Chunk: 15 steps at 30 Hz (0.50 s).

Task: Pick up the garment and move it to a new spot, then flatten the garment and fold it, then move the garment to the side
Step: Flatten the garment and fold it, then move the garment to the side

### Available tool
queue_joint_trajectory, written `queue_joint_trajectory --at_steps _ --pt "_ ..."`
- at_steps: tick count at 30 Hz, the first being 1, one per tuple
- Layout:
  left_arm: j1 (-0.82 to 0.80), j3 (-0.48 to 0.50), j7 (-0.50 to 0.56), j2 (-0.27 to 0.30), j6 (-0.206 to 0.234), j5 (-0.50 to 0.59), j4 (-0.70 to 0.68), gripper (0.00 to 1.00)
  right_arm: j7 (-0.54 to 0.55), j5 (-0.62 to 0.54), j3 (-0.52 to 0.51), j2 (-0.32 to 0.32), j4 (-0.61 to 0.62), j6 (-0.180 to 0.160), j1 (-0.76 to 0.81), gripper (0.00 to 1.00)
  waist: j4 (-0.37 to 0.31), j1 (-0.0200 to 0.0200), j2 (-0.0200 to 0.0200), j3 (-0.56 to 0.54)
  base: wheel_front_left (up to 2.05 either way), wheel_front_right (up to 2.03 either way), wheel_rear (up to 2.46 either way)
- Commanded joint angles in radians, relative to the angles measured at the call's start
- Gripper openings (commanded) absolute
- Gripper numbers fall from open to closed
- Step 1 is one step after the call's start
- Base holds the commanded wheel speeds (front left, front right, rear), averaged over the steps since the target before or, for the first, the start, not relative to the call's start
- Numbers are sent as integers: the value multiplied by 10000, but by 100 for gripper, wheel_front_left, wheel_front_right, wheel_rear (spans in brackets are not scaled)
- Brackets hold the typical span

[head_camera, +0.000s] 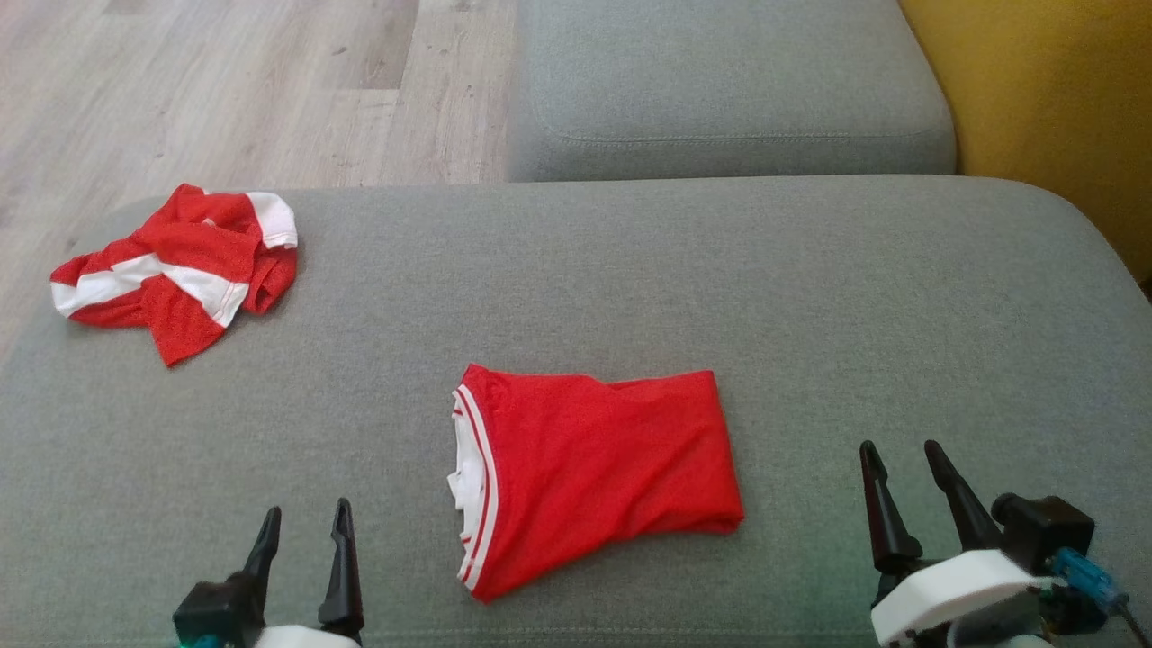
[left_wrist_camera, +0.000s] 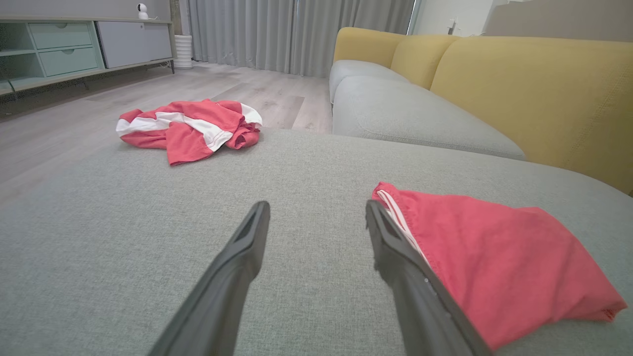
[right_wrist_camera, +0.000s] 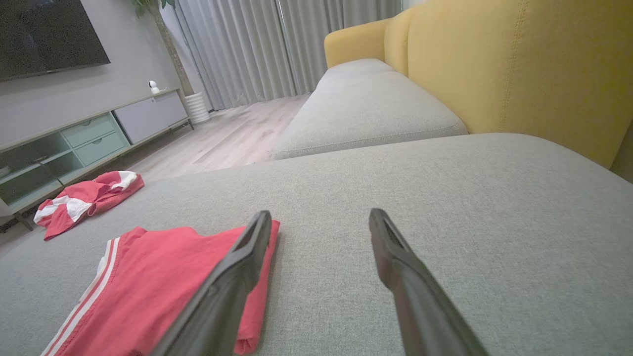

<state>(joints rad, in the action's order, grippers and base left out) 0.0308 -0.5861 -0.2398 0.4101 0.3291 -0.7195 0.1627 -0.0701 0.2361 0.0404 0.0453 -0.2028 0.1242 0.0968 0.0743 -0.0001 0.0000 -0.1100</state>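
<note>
The head camera looked steeply down on the grey fabric sofa cushion (head_camera: 810, 270). Both wrist cameras sat low over it, facing the grey pleated curtains (left_wrist_camera: 296, 34), sharing the folded red garment (left_wrist_camera: 494, 257).

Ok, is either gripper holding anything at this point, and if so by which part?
Nothing is held. The left gripper and the right gripper are both open and empty, and the folded red garment lies free on the sofa cushion between them.
</note>
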Motion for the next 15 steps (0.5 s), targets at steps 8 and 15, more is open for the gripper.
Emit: queue_joint_trajectory --at_steps 8,15 --pt "-511 311 -31 222 147 38 -371 100 84 -115 229 50 404 65 -176 100 130 1 0 63 0 0 0" --pt "-659 205 33 234 164 118 -567 100 507 -366 322 49 134 65 -758 100 482 1 0 229 0 0 0"
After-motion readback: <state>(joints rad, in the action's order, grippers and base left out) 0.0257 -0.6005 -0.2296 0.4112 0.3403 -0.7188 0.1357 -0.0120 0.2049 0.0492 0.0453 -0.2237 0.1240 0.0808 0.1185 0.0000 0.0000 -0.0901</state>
